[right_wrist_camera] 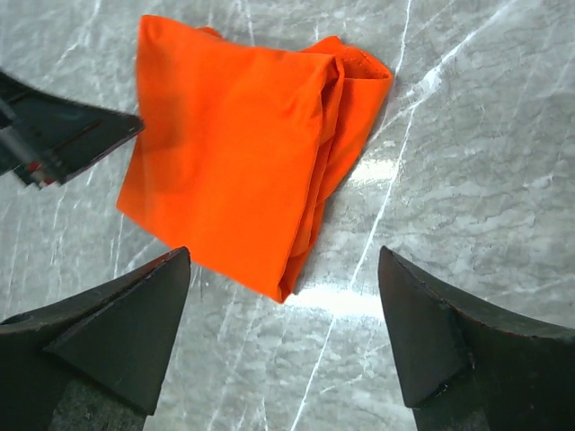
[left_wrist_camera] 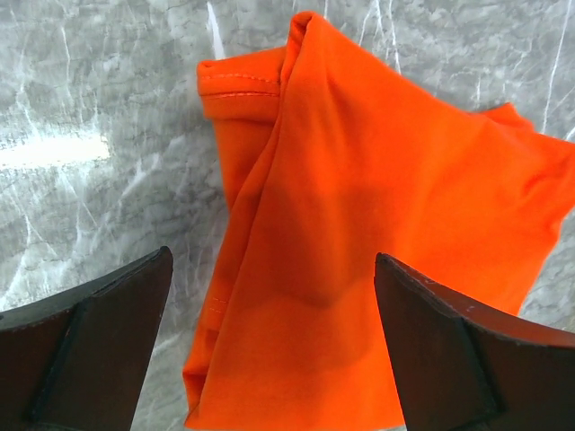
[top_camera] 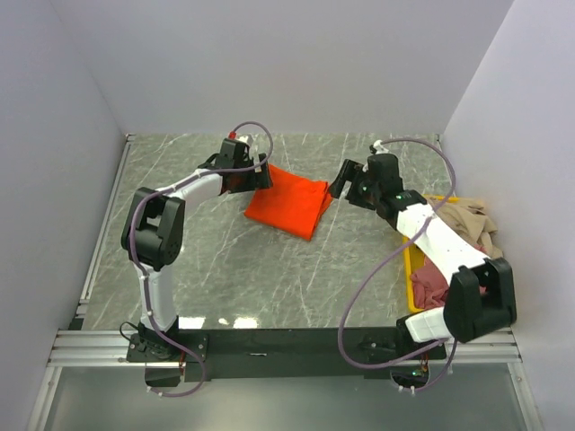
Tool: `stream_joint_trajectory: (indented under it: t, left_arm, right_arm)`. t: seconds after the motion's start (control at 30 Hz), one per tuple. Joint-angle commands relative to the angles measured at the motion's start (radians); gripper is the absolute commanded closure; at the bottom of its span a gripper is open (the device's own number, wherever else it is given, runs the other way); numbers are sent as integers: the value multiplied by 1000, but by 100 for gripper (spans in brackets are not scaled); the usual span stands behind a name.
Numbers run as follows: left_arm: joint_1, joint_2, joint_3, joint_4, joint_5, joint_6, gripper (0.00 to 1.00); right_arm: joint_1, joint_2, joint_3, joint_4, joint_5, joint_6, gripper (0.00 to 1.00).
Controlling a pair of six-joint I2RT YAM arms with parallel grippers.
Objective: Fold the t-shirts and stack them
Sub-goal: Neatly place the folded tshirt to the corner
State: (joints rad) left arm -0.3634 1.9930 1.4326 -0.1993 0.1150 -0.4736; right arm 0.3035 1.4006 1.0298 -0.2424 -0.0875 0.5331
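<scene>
Grey desk [top_camera: 225,265] is occupied by the folded orange-red t-shirt [top_camera: 289,205]; left tool [left_wrist_camera: 272,259] and right tool [right_wrist_camera: 283,256] are spread, empty; loose edges should be squared.

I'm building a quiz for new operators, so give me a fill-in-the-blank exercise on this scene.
1. The folded t-shirt on the table is coloured ____.
2. The left gripper and right gripper both stand ____, holding nothing.
3. The pink shirt and beige shirt lie in the ____ bin.

Missing words: orange; open; yellow.
</scene>
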Motion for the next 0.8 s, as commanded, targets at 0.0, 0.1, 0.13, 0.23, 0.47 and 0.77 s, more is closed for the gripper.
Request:
stream_joint_trajectory:
  t: [0.0, 0.1, 0.13, 0.23, 0.47, 0.77]
  left_arm:
    - [-3, 12, 17, 8, 15, 33, 1]
    - [-3, 46, 34, -14, 23, 38, 1]
    - [-6, 55, 35, -15, 26, 41, 1]
    - [-19, 78, 46, -57, -14, 50, 4]
    - [-58, 102, 35, -87, -64, 49, 24]
    - [-98, 115, 35, -114, -112, 24, 60]
  right_arm:
    - [3, -77, -34, 51, -6, -31, 9]
    - [3, -116, -63, 40, 3, -35, 8]
    - [3, -127, -69, 44, 8, -35, 8]
    - [3, -160, -111, 64, 11, -24, 8]
    - [3, -202, -154, 66, 22, -25, 8]
    - [3, -272, -200, 80, 75, -36, 8]
